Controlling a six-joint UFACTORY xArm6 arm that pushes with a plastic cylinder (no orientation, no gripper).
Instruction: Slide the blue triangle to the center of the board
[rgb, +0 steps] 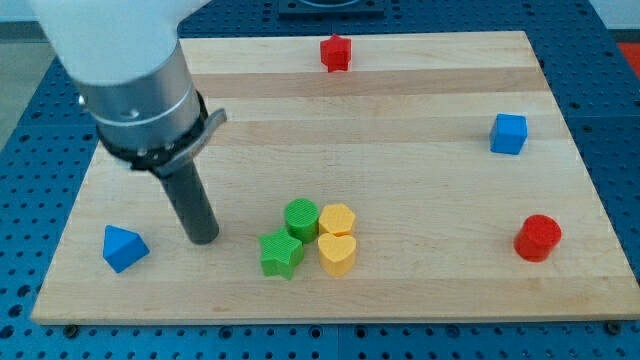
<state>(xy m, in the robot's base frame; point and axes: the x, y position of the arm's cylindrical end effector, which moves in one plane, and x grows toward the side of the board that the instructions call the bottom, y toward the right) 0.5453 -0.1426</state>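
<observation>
The blue triangle (124, 248) lies near the board's lower left corner. My tip (203, 238) rests on the board just to the right of the triangle, with a small gap between them. The rod rises from the tip up and to the left into the grey arm at the view's top left. To the right of the tip sits a cluster of blocks: a green cylinder (301, 217), a green star (281, 254), a yellow hexagon (337, 219) and a yellow heart (337, 254).
A red star-like block (336, 52) sits at the board's top edge. A blue cube (509, 133) is at the right. A red cylinder (538, 238) is at the lower right. The wooden board (400, 120) lies on a blue perforated table.
</observation>
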